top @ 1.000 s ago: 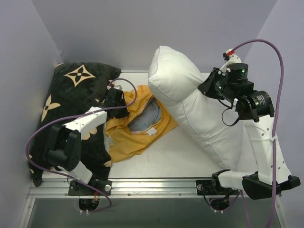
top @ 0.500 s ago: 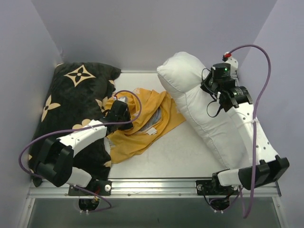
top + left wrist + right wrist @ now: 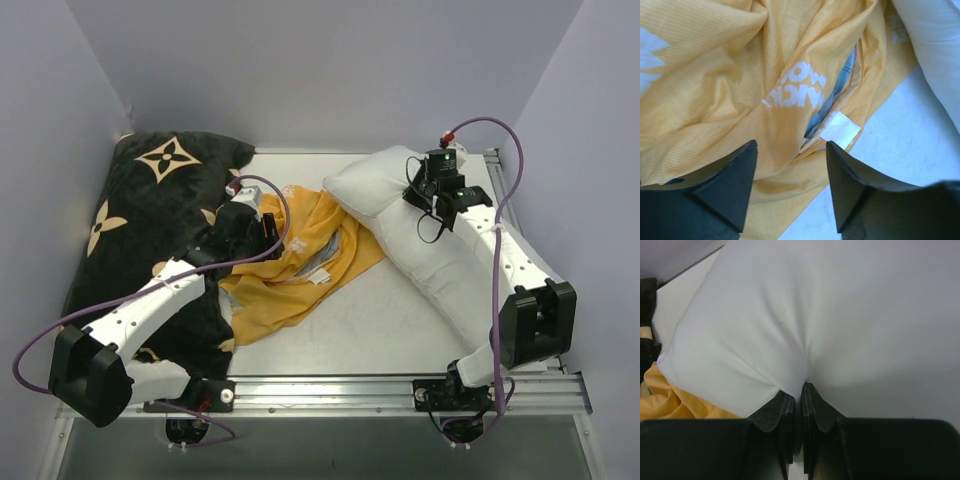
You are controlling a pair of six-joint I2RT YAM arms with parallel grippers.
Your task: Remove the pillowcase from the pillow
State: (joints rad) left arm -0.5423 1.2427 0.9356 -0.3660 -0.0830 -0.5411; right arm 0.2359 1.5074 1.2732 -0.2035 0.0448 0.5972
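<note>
On the right half of the worktop (image 3: 390, 320), the pillow (image 3: 455, 275) lies bare and slantwise. Its far corner just overlaps an edge of the pillowcase (image 3: 295, 275), which sits crumpled in the middle, orange face up with white lettering, against the black cushion (image 3: 150, 200) at the left. The right pincer (image 3: 801, 390) is clamped on a fold of the pillow's skin near that far end; the wrist view shows white fabric puckered between its pressed-together fingers. The left pincer (image 3: 790, 147) hovers spread apart over the pillowcase with nothing between its fingers, near the cover's mouth, where a blue lining (image 3: 832, 97) and a small white label (image 3: 840, 131) show. No part of the pillow appears to be inside the cover, so the pulling-out looks done and the step in hand seems to be setting the pillow down clear. Next, I judge, the right pincer needs to let go and lift away without dragging the soft pillow; nudging its corner off the orange cloth would part the two fully.
</note>
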